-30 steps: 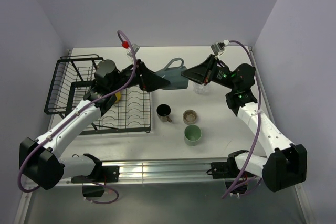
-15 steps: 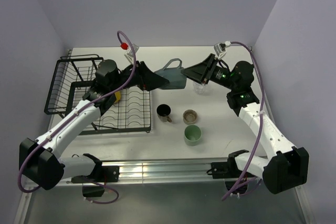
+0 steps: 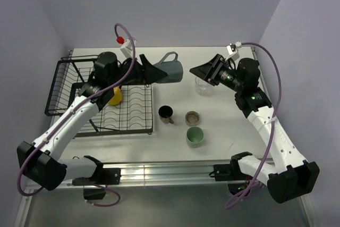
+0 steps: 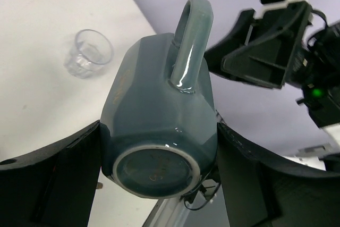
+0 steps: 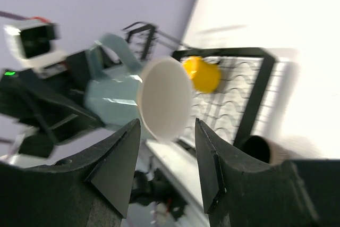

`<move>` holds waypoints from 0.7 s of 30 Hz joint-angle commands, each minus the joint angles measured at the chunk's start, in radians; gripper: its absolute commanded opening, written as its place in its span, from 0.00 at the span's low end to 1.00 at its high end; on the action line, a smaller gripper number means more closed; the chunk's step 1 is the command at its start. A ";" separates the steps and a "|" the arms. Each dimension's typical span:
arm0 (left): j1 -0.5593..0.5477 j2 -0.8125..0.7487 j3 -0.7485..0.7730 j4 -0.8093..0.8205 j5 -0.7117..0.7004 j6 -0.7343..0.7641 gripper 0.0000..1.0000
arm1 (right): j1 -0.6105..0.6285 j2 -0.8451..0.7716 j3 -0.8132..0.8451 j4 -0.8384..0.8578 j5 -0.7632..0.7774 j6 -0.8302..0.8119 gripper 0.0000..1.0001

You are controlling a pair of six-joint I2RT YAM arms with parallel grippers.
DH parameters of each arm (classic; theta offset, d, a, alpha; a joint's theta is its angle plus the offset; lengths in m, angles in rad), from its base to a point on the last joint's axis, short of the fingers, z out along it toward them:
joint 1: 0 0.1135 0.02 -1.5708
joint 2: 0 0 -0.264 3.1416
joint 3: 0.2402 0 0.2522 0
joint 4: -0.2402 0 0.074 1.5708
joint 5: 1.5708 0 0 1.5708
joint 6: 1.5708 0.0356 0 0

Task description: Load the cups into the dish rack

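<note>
Top external view gives you the key relation: the grey-blue ceramic mug (image 3: 169,71) hangs in the air just right of the black wire dish rack (image 3: 133,118), above the white table (image 3: 218,104) and between the two arms. Your left gripper (image 3: 152,73) is clamped across its base end, one finger on each side of the body, as the left wrist view confirms. The mug lies on its side. Its long axis runs roughly left to right, with the base toward the left wrist and the white-lined mouth toward the right arm. The handle stands up and slightly away from you.

Your right gripper (image 3: 197,72) has its jaws spread with nothing between them. It sits apart from the mug's mouth and above the clear glass tumbler (image 3: 203,85).

The rack lies to the left and nearer side of the held mug, so the left arm is the one placed to deliver it. You will likely need to swing back over the grid and tip the mouth downward.

A yellow mug (image 3: 114,97) already rests in the rack. The small black mug (image 3: 166,113), the beige-brown cup (image 3: 193,117) and the pale green tumbler (image 3: 195,136) stand on the table.
</note>
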 commanded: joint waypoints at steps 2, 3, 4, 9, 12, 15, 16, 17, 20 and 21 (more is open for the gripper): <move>0.007 0.037 0.180 -0.135 -0.129 0.116 0.00 | -0.002 -0.035 0.051 -0.136 0.147 -0.118 0.53; 0.006 0.047 0.200 -0.203 -0.178 0.127 0.00 | -0.002 -0.036 0.051 -0.150 0.161 -0.127 0.53; 0.007 0.060 0.220 -0.237 -0.206 0.138 0.00 | -0.002 -0.035 0.051 -0.154 0.167 -0.132 0.53; 0.007 0.129 0.338 -0.431 -0.379 0.201 0.00 | -0.002 -0.042 0.042 -0.186 0.208 -0.167 0.53; 0.006 0.169 0.388 -0.529 -0.466 0.219 0.00 | -0.002 -0.039 0.037 -0.191 0.215 -0.178 0.53; 0.007 0.207 0.430 -0.613 -0.549 0.232 0.00 | -0.002 -0.033 0.036 -0.194 0.210 -0.185 0.53; 0.007 0.219 0.445 -0.632 -0.584 0.236 0.00 | 0.000 -0.030 0.034 -0.194 0.210 -0.188 0.53; 0.007 0.228 0.454 -0.667 -0.605 0.242 0.00 | -0.002 -0.030 0.032 -0.194 0.210 -0.190 0.53; 0.007 0.265 0.488 -0.719 -0.681 0.255 0.00 | -0.002 -0.022 0.029 -0.196 0.204 -0.199 0.53; 0.007 0.274 0.493 -0.745 -0.695 0.259 0.00 | -0.002 -0.021 0.028 -0.196 0.202 -0.201 0.53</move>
